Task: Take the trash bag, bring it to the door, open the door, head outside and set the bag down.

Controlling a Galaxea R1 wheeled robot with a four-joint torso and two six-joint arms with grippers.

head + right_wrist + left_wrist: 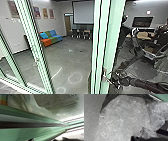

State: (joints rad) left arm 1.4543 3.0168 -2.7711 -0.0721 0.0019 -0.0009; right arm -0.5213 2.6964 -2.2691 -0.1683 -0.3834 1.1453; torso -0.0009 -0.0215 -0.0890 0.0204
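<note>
The trash bag [121, 119], clear, crumpled and full of loose plastic, looms large in the left wrist view. My left gripper [144, 135] is shut on its gathered end. Pale green frames edge the glass door [100, 30] in the head view, a small metal handle plate on the upright. My right gripper [113, 77] is at that handle, its arm reaching in from the right; how firmly it touches is unclear. The right wrist view has the door's green frame [50, 132] running across it and dark parts of the right gripper [48, 139] low down.
Another green-framed glass panel [37, 57] stands at the left. Beyond the frames are a grey floor [72, 57], a colourful couch [51, 37], chairs and a projection screen [83, 12]. A dark shape [122, 32] is beside the door upright.
</note>
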